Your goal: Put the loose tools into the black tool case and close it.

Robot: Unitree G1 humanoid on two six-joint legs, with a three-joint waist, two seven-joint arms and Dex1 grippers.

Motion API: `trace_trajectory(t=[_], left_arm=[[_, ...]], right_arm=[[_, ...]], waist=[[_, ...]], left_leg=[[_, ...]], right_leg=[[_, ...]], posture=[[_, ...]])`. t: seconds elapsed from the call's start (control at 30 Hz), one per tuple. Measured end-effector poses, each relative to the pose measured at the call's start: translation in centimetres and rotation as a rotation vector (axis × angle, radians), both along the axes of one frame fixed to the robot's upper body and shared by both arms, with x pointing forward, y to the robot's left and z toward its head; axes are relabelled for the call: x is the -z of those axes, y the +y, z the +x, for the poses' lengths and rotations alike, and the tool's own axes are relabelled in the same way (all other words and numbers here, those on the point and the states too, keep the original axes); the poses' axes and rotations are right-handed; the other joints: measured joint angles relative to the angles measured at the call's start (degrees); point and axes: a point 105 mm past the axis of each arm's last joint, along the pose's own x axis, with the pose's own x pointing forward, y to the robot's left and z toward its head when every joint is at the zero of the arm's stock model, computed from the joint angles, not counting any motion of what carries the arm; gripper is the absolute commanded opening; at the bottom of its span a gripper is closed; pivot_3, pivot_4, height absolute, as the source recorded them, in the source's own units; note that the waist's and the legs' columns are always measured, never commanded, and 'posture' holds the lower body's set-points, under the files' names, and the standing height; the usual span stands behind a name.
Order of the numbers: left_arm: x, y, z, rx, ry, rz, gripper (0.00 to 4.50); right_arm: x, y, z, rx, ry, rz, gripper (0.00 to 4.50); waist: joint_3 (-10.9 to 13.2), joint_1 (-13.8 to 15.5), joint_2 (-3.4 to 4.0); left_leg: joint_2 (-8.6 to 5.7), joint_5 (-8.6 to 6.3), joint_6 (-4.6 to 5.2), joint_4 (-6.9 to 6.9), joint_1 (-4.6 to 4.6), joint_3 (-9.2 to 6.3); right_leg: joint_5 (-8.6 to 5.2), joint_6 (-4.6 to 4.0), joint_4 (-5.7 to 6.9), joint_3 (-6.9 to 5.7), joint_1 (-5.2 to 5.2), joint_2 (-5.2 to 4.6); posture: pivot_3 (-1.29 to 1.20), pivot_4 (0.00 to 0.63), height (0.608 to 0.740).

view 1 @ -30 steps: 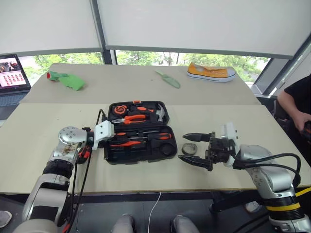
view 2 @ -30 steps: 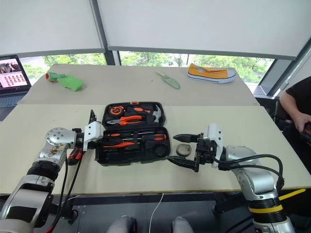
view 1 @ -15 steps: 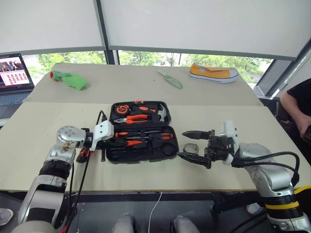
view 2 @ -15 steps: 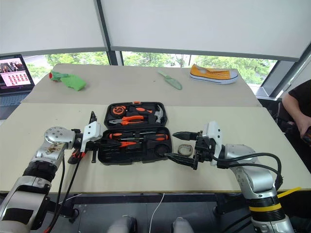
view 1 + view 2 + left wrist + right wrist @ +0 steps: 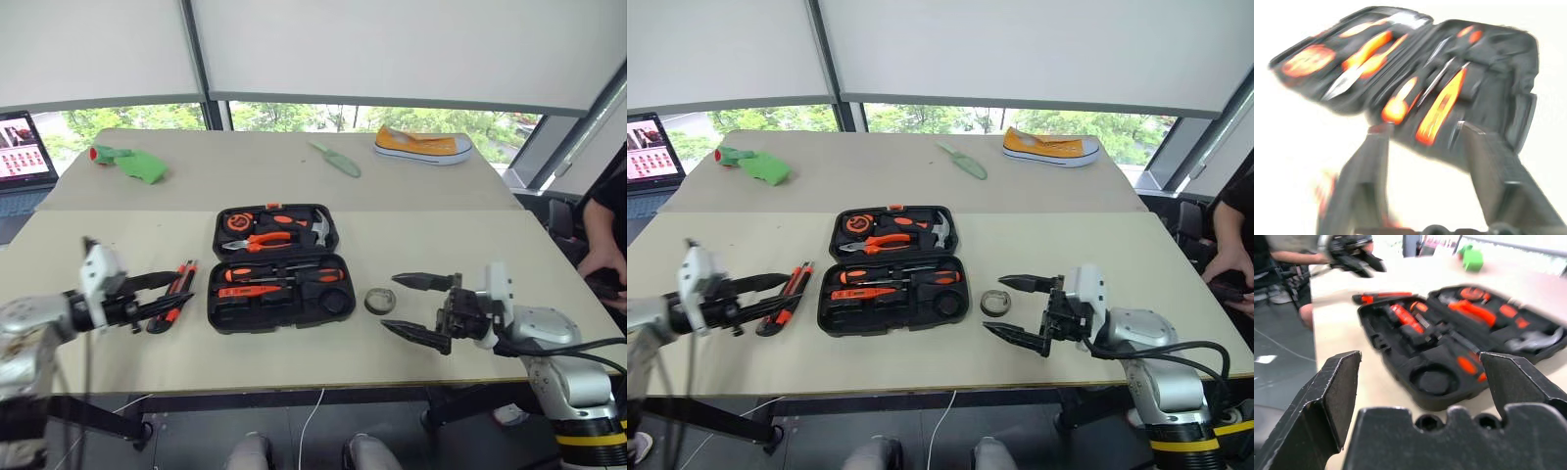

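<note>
The black tool case (image 5: 294, 311) lies open in the middle of the table, with orange-handled tools in its slots. It also appears in the left wrist view as the case (image 5: 1518, 73). Loose tools (image 5: 801, 279), slim orange and black ones, lie on the table just left of the case. A small dark tape roll (image 5: 380, 300) lies to the right of the case. My left gripper (image 5: 774, 296) hangs open and empty by the loose tools, pointing at the case. My right gripper (image 5: 392, 303) is wide open, pointing left, its tips beside the tape roll.
On the far table lie a green trowel (image 5: 336, 159), a yellow shoe (image 5: 423, 145) and a green object (image 5: 127, 163). A laptop (image 5: 20, 157) stands at the far left. A person (image 5: 609, 245) sits at the right edge.
My left gripper has pulled back leftward from the case's left edge and opened. My right gripper has drifted slightly to the right, away from the case.
</note>
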Motion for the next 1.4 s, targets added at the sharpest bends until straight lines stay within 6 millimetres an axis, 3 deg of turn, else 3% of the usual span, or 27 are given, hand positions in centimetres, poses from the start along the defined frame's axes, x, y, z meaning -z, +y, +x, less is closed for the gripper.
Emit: trace_trajectory(t=[0.07, 0.2, 0.3, 0.4, 0.53, 0.63, 0.8, 0.9, 1.07, 1.17, 1.33, 1.4], left_arm=[[1.5, 3.4, -2.6, -0.172, 0.058, 0.006, 4.42], [1.8, 8.5, -6.5, -0.463, 0.063, 0.000, 4.42], [2.4, 10.5, -9.3, -0.605, 0.094, -0.012, 4.42], [3.1, 10.7, -10.3, -0.650, 0.141, -0.029, 4.42], [1.9, 7.8, -7.9, -0.567, 0.116, -0.096, 4.42], [1.3, 4.2, -5.1, -0.456, 0.179, -0.057, 4.42], [0.6, 0.8, -0.1, -0.465, 0.232, -0.049, 4.42], [1.8, -1.2, 2.2, -0.466, 0.289, -0.056, 4.42], [2.8, -2.8, 4.6, -0.487, 0.310, -0.053, 4.42], [3.0, -3.3, 5.4, -0.512, 0.296, -0.020, 3.71], [3.1, -3.3, 5.9, -0.544, 0.280, 0.001, 1.94], [2.9, -3.4, 5.9, -0.513, 0.272, 0.006, 1.69]], right_arm=[[0.7, -0.8, -0.4, -0.011, -0.022, -0.028, 4.50], [1.4, -1.8, -0.1, 0.024, -0.066, -0.027, 4.50], [1.8, -2.1, -0.3, 0.029, -0.082, -0.024, 4.50], [2.2, -2.0, -0.4, 0.027, -0.079, -0.006, 4.50], [1.3, -0.8, 0.0, 0.021, -0.096, 0.074, 4.50], [-0.2, 0.8, -0.1, -0.037, -0.105, 0.093, 4.50], [-2.8, 2.5, 0.8, -0.066, -0.144, 0.076, 4.50], [-4.4, 3.1, 1.6, -0.068, -0.179, 0.069, 4.50], [-3.9, 3.4, 1.7, -0.082, -0.137, 0.054, 4.50], [-3.7, 3.4, 1.6, -0.096, -0.109, 0.043, 4.50], [-4.3, 3.8, 0.7, -0.151, -0.109, 0.064, 4.50], [-4.4, 3.8, 0.6, -0.156, -0.111, 0.067, 4.50]], waist=[[0.0, 0.0, -0.05], [0.0, 0.5, -0.09], [0.0, 0.7, -0.09], [0.0, 1.0, -0.10], [0.0, 1.5, -0.08], [0.0, 1.5, -0.11], [0.0, 1.4, -0.03], [0.0, 1.3, -0.05], [0.0, 1.3, -0.14], [0.0, 1.4, -0.12], [0.0, 1.5, -0.13], [0.0, 1.5, -0.14]], left_leg=[[0.05, 0.00, -0.02, 0.00, 0.04, 0.02], [0.05, -0.29, -0.50, 0.00, 0.11, 0.03], [0.01, -0.31, -0.53, 0.00, 0.15, 0.10], [-0.01, -0.33, -0.57, 0.00, 0.15, 0.13], [-0.03, -0.36, -0.62, -0.01, 0.15, 0.17], [-0.03, -0.36, -0.63, -0.02, 0.15, 0.21], [-0.06, -0.29, -0.60, -0.03, 0.07, 0.22], [-0.02, -0.01, -0.19, -0.03, 0.05, 0.21], [0.02, -0.08, -0.24, -0.13, -0.03, 0.06], [-0.01, -0.07, -0.24, -0.13, -0.02, 0.07], [-0.01, -0.02, -0.30, -0.09, -0.01, 0.05], [-0.01, -0.01, -0.32, -0.08, -0.02, 0.05]], right_leg=[[-0.07, -0.09, -0.02, -0.05, -0.01, -0.03], [-0.25, -0.41, -0.06, -0.18, -0.15, -0.15], [-0.24, -0.44, -0.07, -0.20, -0.13, -0.28], [-0.22, -0.48, -0.07, -0.23, -0.14, -0.34], [-0.19, -0.46, -0.06, -0.28, -0.15, -0.45], [-0.12, -0.54, -0.05, -0.28, -0.15, -0.43], [0.00, -0.33, -0.02, -0.16, -0.04, -0.29], [0.11, -0.09, -0.04, -0.03, -0.03, -0.10], [0.06, -0.16, 0.01, -0.01, -0.11, 0.05], [0.06, -0.14, 0.00, 0.00, -0.07, 0.02], [0.07, -0.12, -0.01, 0.00, -0.04, 0.01], [0.07, -0.13, -0.01, 0.00, -0.07, 0.01]], posture=[[0.00, 0.150, 0.740], [0.00, 0.150, 0.740], [0.00, 0.150, 0.740], [0.00, 0.150, 0.740], [0.00, 0.150, 0.740], [0.00, 0.150, 0.740], [0.00, 0.150, 0.740], [0.00, 0.150, 0.740], [0.00, 0.150, 0.740], [0.00, 0.150, 0.740], [0.00, 0.150, 0.740], [0.00, 0.150, 0.740]])
